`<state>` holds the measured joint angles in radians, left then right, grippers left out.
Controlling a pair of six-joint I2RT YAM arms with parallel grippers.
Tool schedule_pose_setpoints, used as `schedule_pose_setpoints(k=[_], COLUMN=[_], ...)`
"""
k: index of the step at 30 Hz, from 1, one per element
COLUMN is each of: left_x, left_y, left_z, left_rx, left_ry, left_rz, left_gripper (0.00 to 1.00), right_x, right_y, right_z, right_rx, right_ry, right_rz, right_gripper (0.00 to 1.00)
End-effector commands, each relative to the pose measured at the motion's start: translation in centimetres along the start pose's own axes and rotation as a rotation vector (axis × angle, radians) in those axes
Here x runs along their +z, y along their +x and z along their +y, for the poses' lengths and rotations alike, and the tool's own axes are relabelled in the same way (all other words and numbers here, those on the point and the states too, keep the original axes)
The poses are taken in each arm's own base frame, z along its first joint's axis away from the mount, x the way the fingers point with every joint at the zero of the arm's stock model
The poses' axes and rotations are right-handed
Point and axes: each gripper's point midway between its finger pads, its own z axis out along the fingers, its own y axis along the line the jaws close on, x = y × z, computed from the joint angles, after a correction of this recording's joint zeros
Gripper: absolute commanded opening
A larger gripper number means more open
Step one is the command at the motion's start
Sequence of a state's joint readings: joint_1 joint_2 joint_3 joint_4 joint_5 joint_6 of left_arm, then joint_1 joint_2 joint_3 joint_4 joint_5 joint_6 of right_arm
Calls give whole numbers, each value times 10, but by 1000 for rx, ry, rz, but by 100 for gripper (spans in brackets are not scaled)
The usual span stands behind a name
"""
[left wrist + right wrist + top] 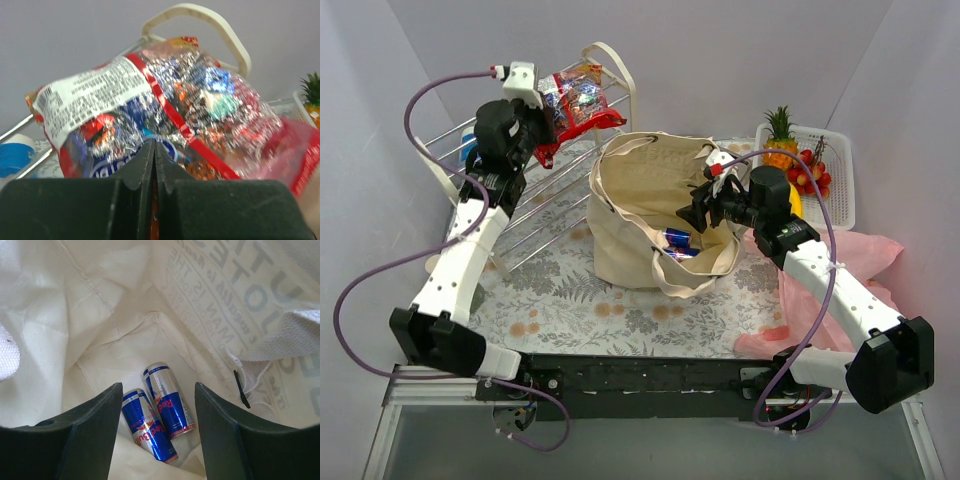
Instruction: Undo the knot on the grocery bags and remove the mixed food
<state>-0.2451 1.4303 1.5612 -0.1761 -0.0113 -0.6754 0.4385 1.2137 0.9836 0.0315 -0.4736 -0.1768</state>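
The beige canvas tote (630,215) stands open in the middle of the table. Two blue drink cans (678,243) lie side by side on its bottom, also in the right wrist view (160,410). My right gripper (705,200) is open at the tote's mouth, its fingers (85,435) pointing down at the cans. My left gripper (542,118) is shut in front of a shiny red-edged snack packet (578,98) that lies on the wire rack; the packet fills the left wrist view (155,105). The pink plastic bag (845,270) lies under my right arm.
A wire rack (525,180) with cream handles stands at the back left, a blue-and-white tub (15,155) behind it. A white slotted basket (840,170) at the back right holds a pineapple (780,135), small red fruits (810,170) and a banana (794,203).
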Motion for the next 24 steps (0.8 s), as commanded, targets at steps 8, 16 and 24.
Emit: schedule_pose_setpoints(k=[8,16,24], left_x=[-12,31,68], left_y=[-56,-54,44], left_z=[-33,-70,-50], left_rx=[23,-15,8], left_ry=[174,376,294], left_rz=[-138,-99,88], left_gripper=[0,0,0], right_x=[7,11,11], right_y=[-6,0,5], right_z=[-5,-4,-6], right_rx=[3,29,32], right_ry=[-3,-14,-4], right_rz=[-11,-2,11], right_gripper=[66,66,66])
